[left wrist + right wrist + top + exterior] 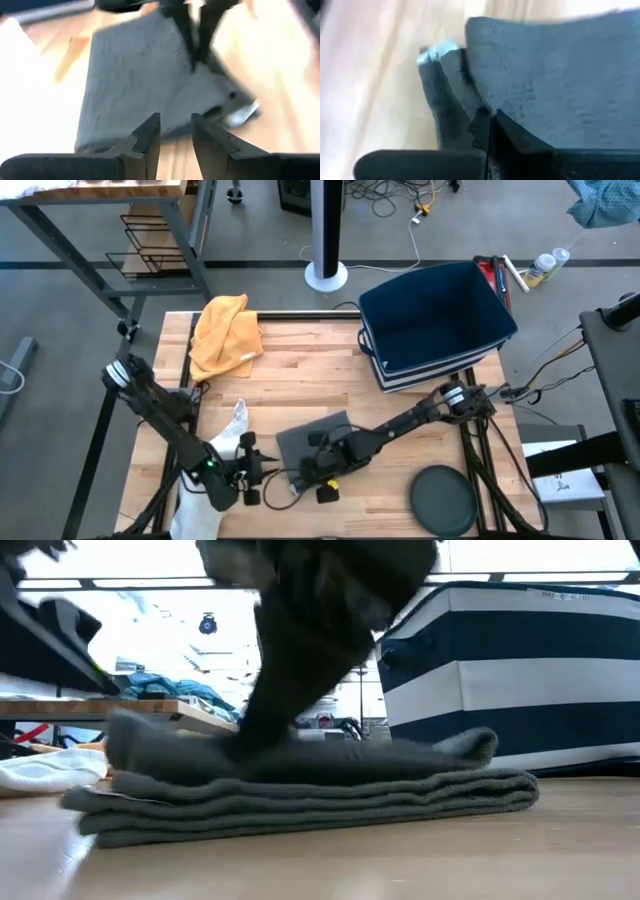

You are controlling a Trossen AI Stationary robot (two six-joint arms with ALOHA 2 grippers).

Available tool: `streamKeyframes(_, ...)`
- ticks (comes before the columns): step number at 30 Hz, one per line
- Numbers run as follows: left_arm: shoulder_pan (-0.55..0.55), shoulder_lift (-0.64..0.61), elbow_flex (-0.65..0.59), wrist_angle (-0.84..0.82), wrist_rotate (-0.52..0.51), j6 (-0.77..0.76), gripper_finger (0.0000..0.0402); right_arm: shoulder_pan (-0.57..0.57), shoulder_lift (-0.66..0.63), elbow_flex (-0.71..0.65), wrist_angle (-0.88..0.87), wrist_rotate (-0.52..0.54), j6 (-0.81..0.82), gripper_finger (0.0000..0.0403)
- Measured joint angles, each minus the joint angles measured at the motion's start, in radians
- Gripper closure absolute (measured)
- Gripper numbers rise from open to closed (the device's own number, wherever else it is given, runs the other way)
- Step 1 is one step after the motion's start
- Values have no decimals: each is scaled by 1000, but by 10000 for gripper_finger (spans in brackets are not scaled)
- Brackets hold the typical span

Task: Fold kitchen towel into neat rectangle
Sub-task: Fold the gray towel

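We can read no text, brand, number or sign anywhere in these views. A small pale tag shows at the edge of the folded grey towel (242,113), but we cannot make out any print on it. The striped bin (520,670) carries a faint line of marks near its top rim, too small for us to read.

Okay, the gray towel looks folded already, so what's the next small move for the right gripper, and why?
Probably lift the right gripper slightly, taking the pinched top layer of the gray towel with it to square up that edge. Its fingers are shut on the fabric near a corner, and the low view shows the stacked layers uneven there. The left gripper is moving just off the towel's near edge, slightly open.
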Motion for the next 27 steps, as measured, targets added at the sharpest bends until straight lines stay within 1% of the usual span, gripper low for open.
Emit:
streamKeyframes(5, -6, -77, 1, 5, -1, 112, 295, -43, -54, 0, -22, -6, 35, 399)
streamKeyframes(10, -6, -91, -1, 3, -8, 196, 277, -85, -100, 1, -55, -14, 54, 400)
streamKeyframes(13, -4, -73, -1, 4, -11, 211, 258, -106, -110, 1, -92, -18, 80, 400)
streamKeyframes(16, 0, -48, -3, -8, -36, 196, 236, -119, -117, 1, -94, -54, 88, 400)
streamKeyframes(19, 25, -20, -3, -11, -45, 150, 210, -122, -120, 1, -86, -69, 100, 400)
streamKeyframes(23, 64, 29, -3, 31, -47, 154, 173, -126, -120, 1, -85, -74, 137, 400)
streamKeyframes(25, 85, 56, -3, 75, -37, 160, 155, -130, -120, 1, -85, -85, 156, 400)
streamKeyframes(27, 100, 79, -3, 98, 7, 177, 139, -136, -120, 1, -87, -86, 173, 400)
